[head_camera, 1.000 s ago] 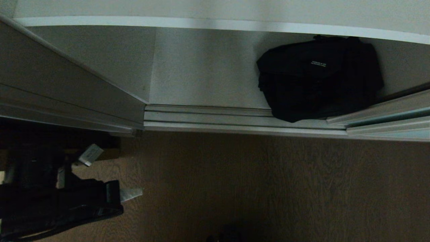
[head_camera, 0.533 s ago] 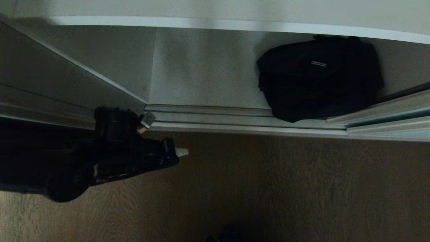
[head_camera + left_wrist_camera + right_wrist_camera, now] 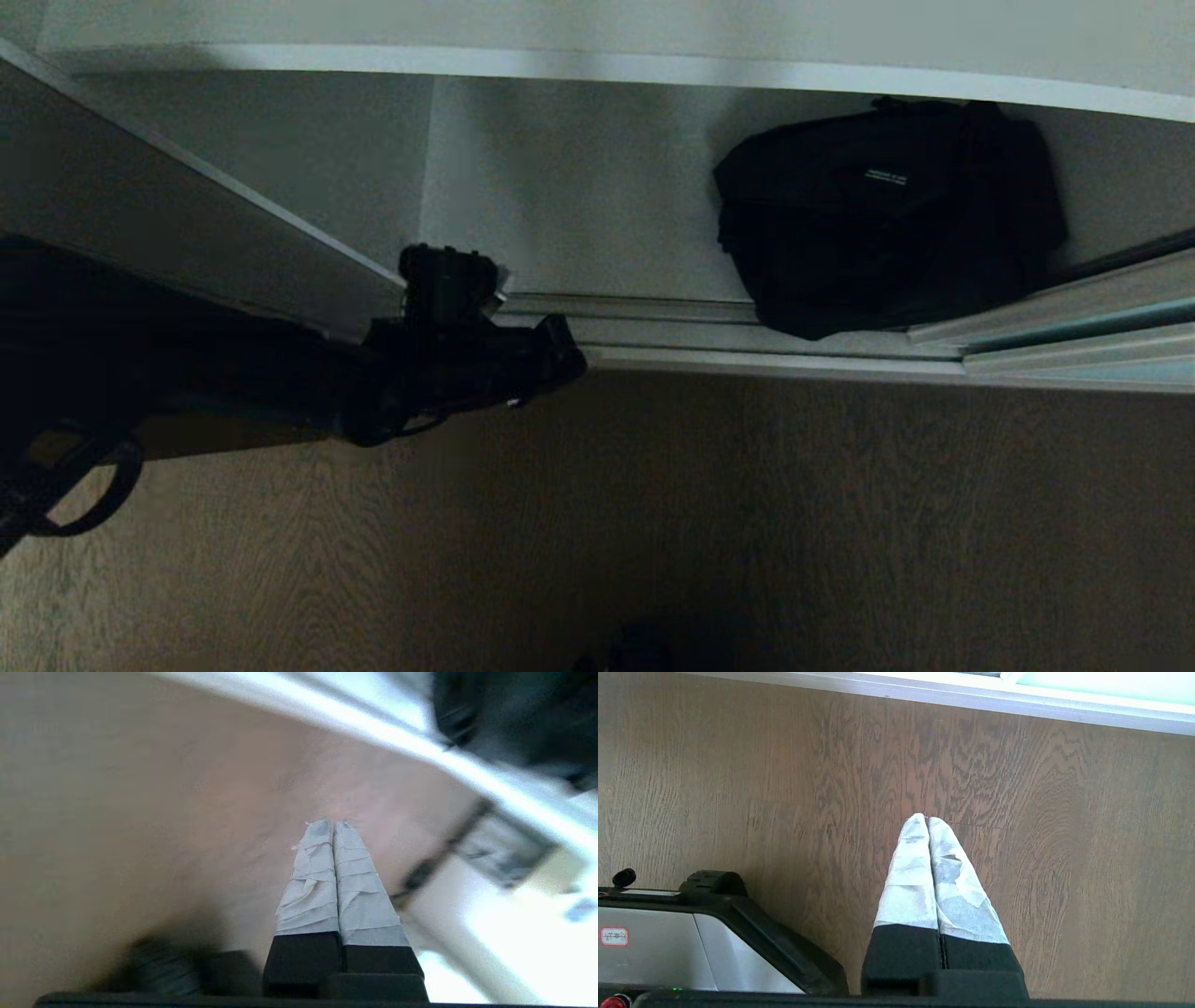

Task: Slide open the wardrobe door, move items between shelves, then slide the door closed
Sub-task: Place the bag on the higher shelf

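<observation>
**Black bag on the bottom shelf, left arm over the door track**

The black fabric bag [image 3: 887, 219] sits on the lowest grey-white shelf [image 3: 579, 205], over at the right end, its front bulging just onto the silver floor track [image 3: 672, 331]. There's a small line of white lettering on its upper face. Directly to its right the frosted aqua sliding door [image 3: 1083, 336] pokes in with its silver frame, so the middle of the wardrobe stands open. Another white-edged shelf [image 3: 597, 65] runs across above the bag.

The left gripper [image 3: 332, 828] comes in from the left, low over the track near the wardrobe's left wall, well apart from the bag — its taped fingers [image 3: 310, 882] are pressed flat together with nothing between them. That view is smeared, but the bag shows as a dark lump in the far corner.

The right gripper [image 3: 927, 820] hangs over the dark wood floor [image 3: 1041, 835], next to the robot's grey base [image 3: 654, 947], fingers closed tight and empty too.
</observation>
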### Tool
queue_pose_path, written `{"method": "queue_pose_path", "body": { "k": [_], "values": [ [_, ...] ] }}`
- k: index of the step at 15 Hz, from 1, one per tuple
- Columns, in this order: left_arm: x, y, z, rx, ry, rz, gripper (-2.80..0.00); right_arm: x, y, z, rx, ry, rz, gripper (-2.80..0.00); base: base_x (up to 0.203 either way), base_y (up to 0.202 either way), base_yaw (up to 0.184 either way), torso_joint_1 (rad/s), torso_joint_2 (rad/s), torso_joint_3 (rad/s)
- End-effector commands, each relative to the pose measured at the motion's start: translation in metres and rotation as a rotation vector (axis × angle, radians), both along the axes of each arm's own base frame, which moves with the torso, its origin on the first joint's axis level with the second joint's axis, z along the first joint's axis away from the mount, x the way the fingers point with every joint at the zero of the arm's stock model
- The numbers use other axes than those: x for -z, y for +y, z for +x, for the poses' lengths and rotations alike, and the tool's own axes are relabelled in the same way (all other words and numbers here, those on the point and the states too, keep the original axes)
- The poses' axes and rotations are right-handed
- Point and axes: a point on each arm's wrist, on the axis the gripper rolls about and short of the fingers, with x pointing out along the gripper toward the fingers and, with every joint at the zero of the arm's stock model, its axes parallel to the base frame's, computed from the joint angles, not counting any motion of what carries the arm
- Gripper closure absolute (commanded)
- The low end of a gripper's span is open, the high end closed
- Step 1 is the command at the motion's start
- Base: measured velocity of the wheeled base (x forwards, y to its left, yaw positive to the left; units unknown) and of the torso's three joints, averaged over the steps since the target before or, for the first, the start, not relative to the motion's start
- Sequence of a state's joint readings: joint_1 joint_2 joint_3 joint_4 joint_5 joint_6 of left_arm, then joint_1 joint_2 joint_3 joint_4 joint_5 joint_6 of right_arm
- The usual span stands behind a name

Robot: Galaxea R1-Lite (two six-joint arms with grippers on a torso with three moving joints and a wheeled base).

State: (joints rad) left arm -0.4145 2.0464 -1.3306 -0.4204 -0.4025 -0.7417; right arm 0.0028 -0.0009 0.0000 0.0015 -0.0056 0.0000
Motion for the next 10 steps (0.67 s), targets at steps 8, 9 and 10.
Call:
{"method": "queue_pose_path", "body": {
  "k": [8,9,10],
  "values": [
    [0.005,-0.073,0.044,0.137,-0.04,-0.143,0.0,0.0,0.0,0.0,0.0,-0.001,0.0,0.0,0.0,0.0,0.0,0.0,0.0,0.0],
    [0.009,-0.081,0.048,0.146,-0.049,-0.147,0.0,0.0,0.0,0.0,0.0,-0.002,0.0,0.0,0.0,0.0,0.0,0.0,0.0,0.0],
    [0.012,-0.087,0.054,0.152,-0.061,-0.152,0.0,0.0,0.0,0.0,0.0,-0.002,0.0,0.0,0.0,0.0,0.0,0.0,0.0,0.0]
  ]
}}
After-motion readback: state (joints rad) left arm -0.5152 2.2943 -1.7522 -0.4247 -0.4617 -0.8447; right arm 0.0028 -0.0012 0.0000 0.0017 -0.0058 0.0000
